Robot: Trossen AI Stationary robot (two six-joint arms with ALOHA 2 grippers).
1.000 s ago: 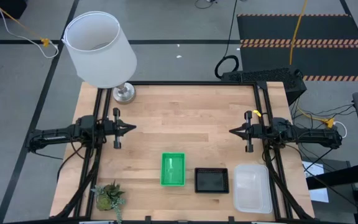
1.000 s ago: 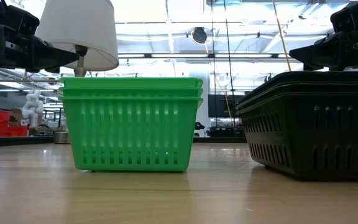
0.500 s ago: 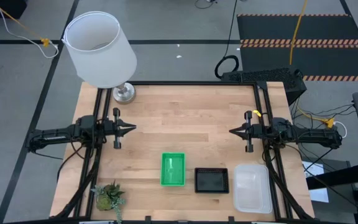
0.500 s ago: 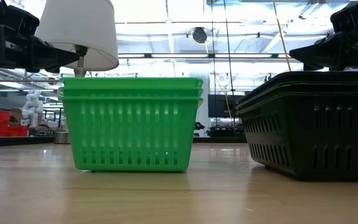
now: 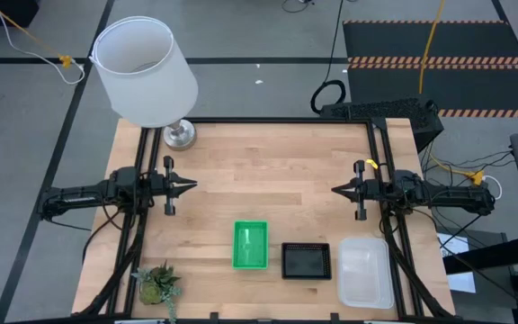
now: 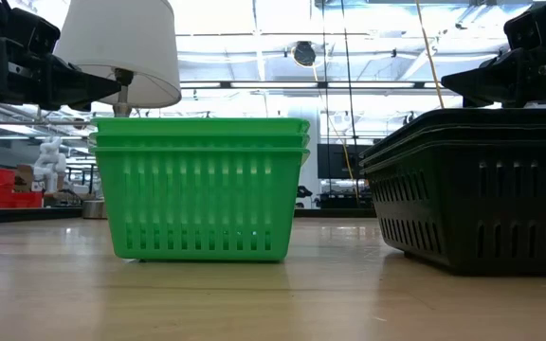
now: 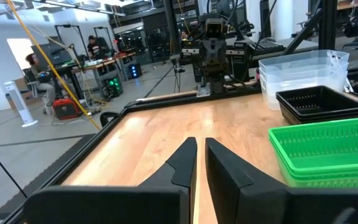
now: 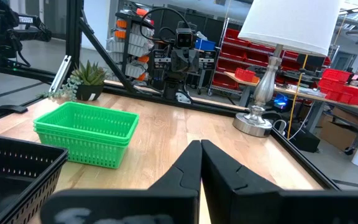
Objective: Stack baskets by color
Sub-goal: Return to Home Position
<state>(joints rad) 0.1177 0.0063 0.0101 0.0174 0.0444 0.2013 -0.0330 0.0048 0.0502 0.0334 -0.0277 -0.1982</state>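
Three stacks of nested baskets stand on their bottoms in a row near the table's front edge: green (image 5: 250,245), black (image 5: 306,260) and clear (image 5: 365,272). In the low view the green stack (image 6: 202,188) shows several rims nested together, with the black stack (image 6: 477,189) beside it. My left gripper (image 5: 193,186) hovers level at the table's left side, its fingers a narrow gap apart (image 7: 201,142), nothing between them. Over the right side my right gripper (image 5: 334,190) hovers level, fingers shut (image 8: 201,144). Both point toward the table's middle, well above and behind the baskets.
A white-shaded lamp (image 5: 144,70) stands on its metal base (image 5: 179,135) at the far left corner. A small potted plant (image 5: 158,283) sits at the near left corner. Bare wood (image 5: 268,171) lies between the two grippers. People and racks show in the room beyond.
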